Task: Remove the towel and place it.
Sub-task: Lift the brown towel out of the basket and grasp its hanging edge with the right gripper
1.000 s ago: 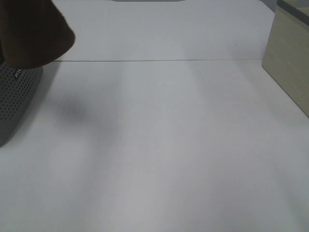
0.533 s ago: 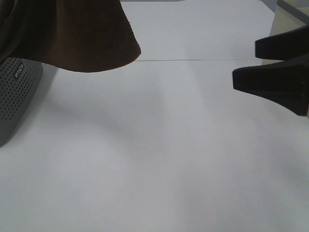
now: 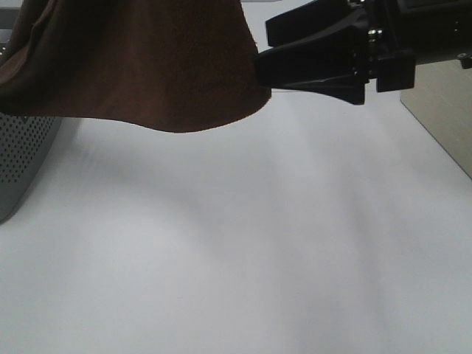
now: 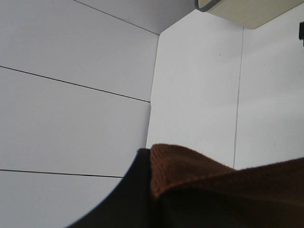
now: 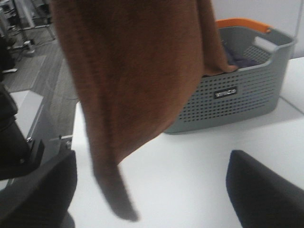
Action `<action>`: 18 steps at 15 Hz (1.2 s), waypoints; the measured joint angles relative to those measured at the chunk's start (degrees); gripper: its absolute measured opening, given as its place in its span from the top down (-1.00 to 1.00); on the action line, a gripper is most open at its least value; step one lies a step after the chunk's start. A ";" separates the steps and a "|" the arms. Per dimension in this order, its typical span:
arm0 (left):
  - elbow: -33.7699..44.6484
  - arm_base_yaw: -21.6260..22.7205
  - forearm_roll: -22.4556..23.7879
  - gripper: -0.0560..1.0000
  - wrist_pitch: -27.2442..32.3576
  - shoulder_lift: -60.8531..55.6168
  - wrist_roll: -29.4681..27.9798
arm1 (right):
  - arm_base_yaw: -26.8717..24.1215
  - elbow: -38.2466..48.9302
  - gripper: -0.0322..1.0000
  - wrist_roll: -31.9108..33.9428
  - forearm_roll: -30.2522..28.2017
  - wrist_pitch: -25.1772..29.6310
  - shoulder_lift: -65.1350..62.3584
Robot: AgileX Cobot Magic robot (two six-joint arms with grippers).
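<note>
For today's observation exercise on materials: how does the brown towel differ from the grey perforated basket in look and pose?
The towel is dark brown, soft cloth; the basket is grey, rigid and hole-patterned, with an orange handle. The towel hangs in drooping folds above the table; the basket stands upright on it. Both sit at the left of the high view, and one towel edge appears to reach the basket's rim.

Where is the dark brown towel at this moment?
In the exterior high view, the dark brown terry towel hangs lifted at the upper left, over the grey perforated plastic basket, its edge beside the open right gripper.
</note>
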 joint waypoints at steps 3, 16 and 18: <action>0.00 0.00 0.00 0.89 -0.11 0.00 -0.06 | 5.50 -3.09 -0.65 2.81 -6.02 0.52 0.17; 0.00 0.00 -0.06 0.89 -1.09 3.21 -0.29 | 12.09 -3.72 0.17 3.84 -6.36 -6.82 2.86; 0.00 0.00 0.06 0.89 -1.09 3.21 -0.29 | 12.09 -3.72 0.57 3.90 -6.76 -9.17 2.86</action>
